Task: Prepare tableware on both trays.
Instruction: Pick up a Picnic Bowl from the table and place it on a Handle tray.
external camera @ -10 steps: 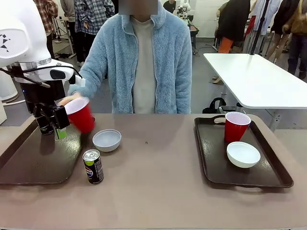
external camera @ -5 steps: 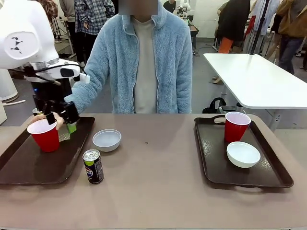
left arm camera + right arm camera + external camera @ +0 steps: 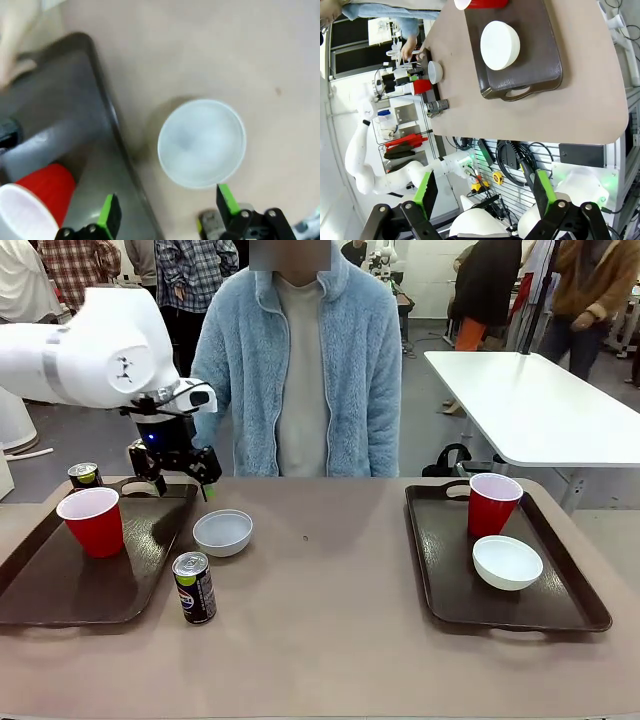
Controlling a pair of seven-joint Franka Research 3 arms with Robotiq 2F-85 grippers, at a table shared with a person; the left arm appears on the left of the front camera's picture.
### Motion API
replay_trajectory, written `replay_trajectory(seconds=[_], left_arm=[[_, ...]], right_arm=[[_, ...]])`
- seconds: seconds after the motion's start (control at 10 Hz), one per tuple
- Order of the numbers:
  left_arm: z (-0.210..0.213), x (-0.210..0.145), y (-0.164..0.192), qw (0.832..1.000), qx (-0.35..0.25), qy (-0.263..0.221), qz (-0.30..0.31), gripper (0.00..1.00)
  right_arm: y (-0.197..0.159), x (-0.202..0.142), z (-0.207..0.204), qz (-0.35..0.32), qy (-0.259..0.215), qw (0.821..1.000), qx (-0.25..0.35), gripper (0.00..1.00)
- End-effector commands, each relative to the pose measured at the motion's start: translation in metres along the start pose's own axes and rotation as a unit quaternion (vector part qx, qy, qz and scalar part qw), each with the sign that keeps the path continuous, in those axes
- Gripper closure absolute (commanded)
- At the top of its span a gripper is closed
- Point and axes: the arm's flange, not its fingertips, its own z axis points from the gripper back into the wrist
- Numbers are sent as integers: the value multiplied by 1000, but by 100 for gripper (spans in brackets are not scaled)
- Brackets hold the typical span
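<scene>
My left gripper (image 3: 178,478) hangs open and empty over the far right corner of the left tray (image 3: 60,590). In the left wrist view the left gripper (image 3: 167,212) straddles the tray rim (image 3: 112,125), with a white bowl (image 3: 201,142) on the bare table just ahead. On the left tray a red cup (image 3: 92,521) stands upright, and a black can (image 3: 85,476) stands behind it. The bowl (image 3: 223,532) and a second can (image 3: 194,587) rest on the table beside that tray. The right tray (image 3: 560,610) carries a red cup (image 3: 493,503) and a bowl (image 3: 507,561). My right gripper (image 3: 485,190) is open, high above the table.
A person in a pale blue fleece (image 3: 300,370) stands at the far side of the table, with a blurred hand (image 3: 12,45) near the left tray's far end. A white table (image 3: 540,410) and other people are farther back.
The person set the red cup down on the left tray and drew the hand back. My left arm swung right, from over the tray to its far right corner near the bowl.
</scene>
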Motion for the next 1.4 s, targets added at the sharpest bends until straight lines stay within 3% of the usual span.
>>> replay_trajectory(seconds=[0.0, 0.3, 0.6, 0.7, 0.8, 0.9, 1.0, 1.1, 1.3], left_arm=[[-21, 8, -9, 999, 24, -17, 22, 0], [-60, 6, -13, 999, 40, -4, -2, 0], [-80, 6, -9, 1000, 5, 8, -16, 0], [-79, 5, -9, 1000, -5, 13, -22, 60], [-78, 5, -9, 1000, -11, 15, -24, 60], [-78, 6, -9, 999, -11, 17, -26, 100], [-79, 5, -9, 999, -8, 23, -28, 64], [-80, 5, -9, 999, -9, 28, -30, 100], [-79, 4, -9, 999, -9, 32, -34, 100]], right_arm=[[1, -2, 0, 7, -4, 1000, 9, 0], [1, -2, 0, 7, -4, 1000, 9, 0], [1, -2, 0, 7, -4, 1000, 9, 0], [1, -2, 0, 7, -4, 1000, 9, 0], [1, -2, 0, 7, -4, 1000, 9, 0], [1, -2, 0, 7, -4, 1000, 9, 0], [1, -2, 0, 7, -4, 1000, 9, 0], [1, -2, 0, 7, -4, 1000, 9, 0], [1, -2, 0, 7, -4, 1000, 9, 0]])
